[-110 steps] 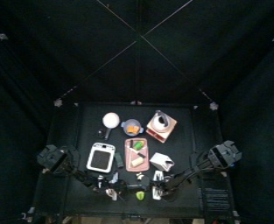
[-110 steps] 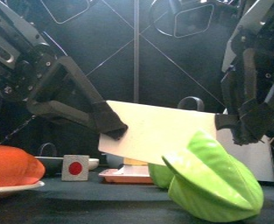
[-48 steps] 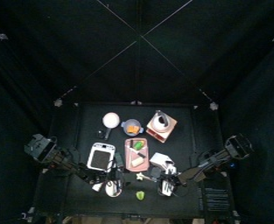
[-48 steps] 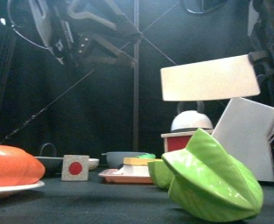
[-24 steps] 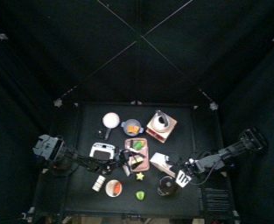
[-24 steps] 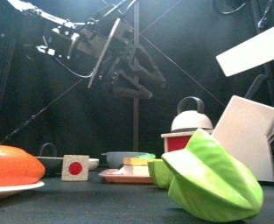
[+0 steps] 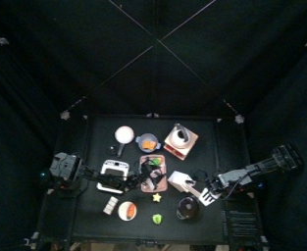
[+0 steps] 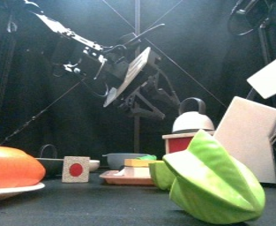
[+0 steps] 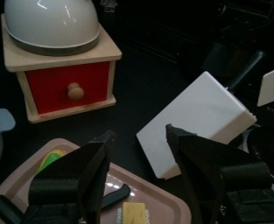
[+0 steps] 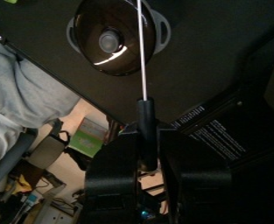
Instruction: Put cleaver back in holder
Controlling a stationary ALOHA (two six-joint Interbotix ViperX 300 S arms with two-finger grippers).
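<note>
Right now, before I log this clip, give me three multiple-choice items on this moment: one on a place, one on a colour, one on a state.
1. Where is the cleaver?
A. In the right gripper
B. In the holder
C. On the pink tray

2. What colour is the grinder's drawer?
A. Blue
B. Red
C. Green

3. How do the left gripper's jaws stand?
A. Shut on the cleaver
B. Shut, empty
C. Open, empty

Key: 1 A, the right wrist view shows the handle clamped; 2 B, the left wrist view shows a red front; 3 C, a clear gap lies between them.
</note>
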